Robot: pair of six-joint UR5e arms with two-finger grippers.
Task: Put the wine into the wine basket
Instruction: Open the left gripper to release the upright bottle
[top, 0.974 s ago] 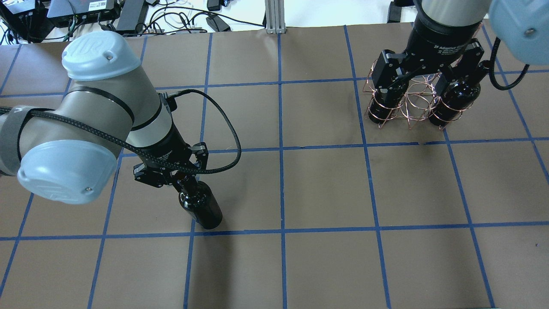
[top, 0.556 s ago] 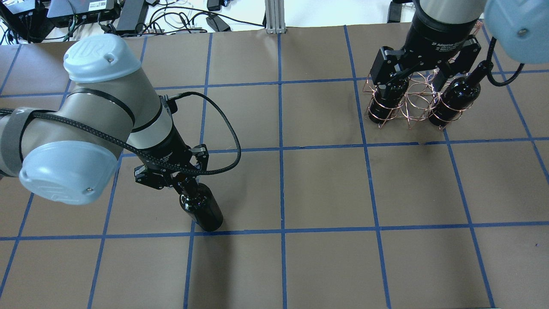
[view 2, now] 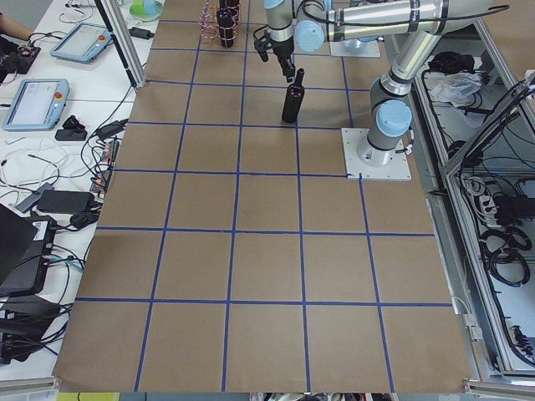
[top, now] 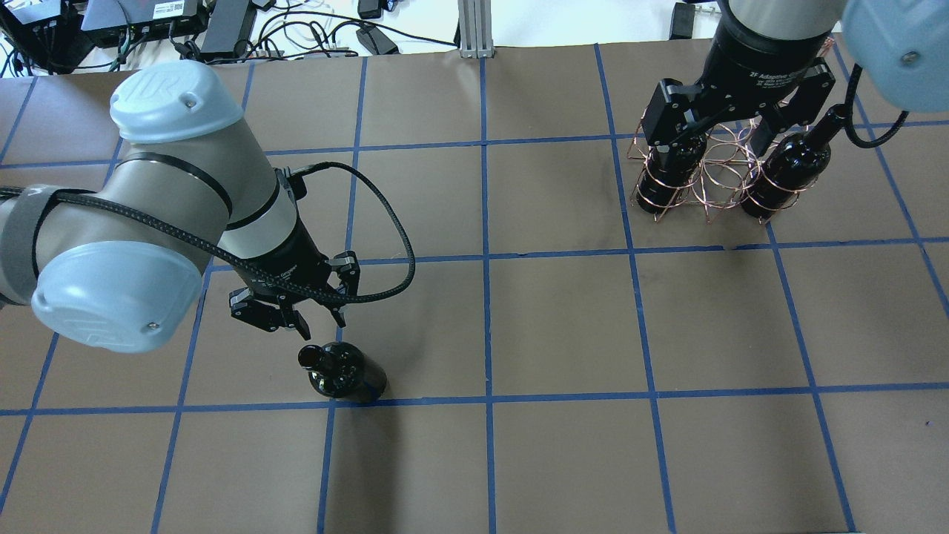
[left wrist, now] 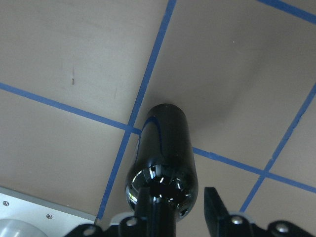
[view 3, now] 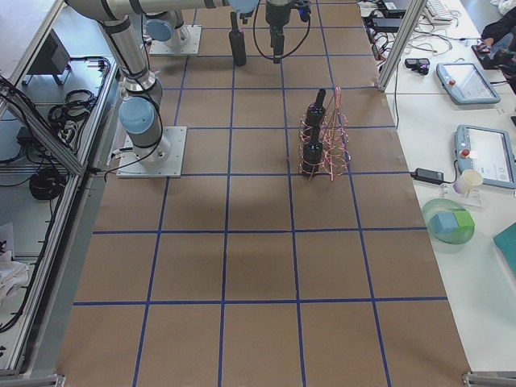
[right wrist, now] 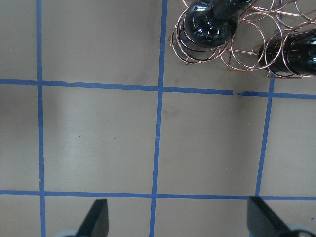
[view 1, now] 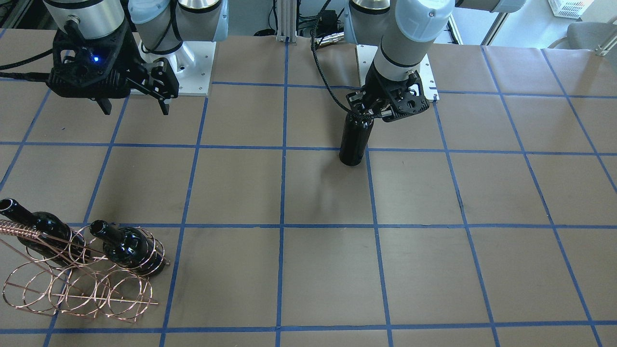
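Note:
A glossy black wine bottle (top: 341, 374) stands on the brown table, about upright, and also shows in the front view (view 1: 355, 137). My left gripper (top: 322, 328) is open. In the left wrist view (left wrist: 177, 207) its jaws are spread on either side of the neck without clamping it. The copper wire wine basket (top: 712, 174) stands at the far right and holds two more black bottles (top: 667, 174) (top: 786, 167). My right gripper (top: 719, 144) is open and empty, high above the basket, which lies at the top of the right wrist view (right wrist: 232, 47).
The table (top: 563, 326) is brown paper with a blue tape grid. Cables and electronics (top: 222, 30) lie beyond the far edge, with a metal post (top: 474, 30) at its middle. Both arm bases stand on white plates (view 1: 193, 62).
My left gripper has opened and let go of the bottle's neck, and the bottle's top has swung away from it. My right gripper has shifted slightly toward the far edge.

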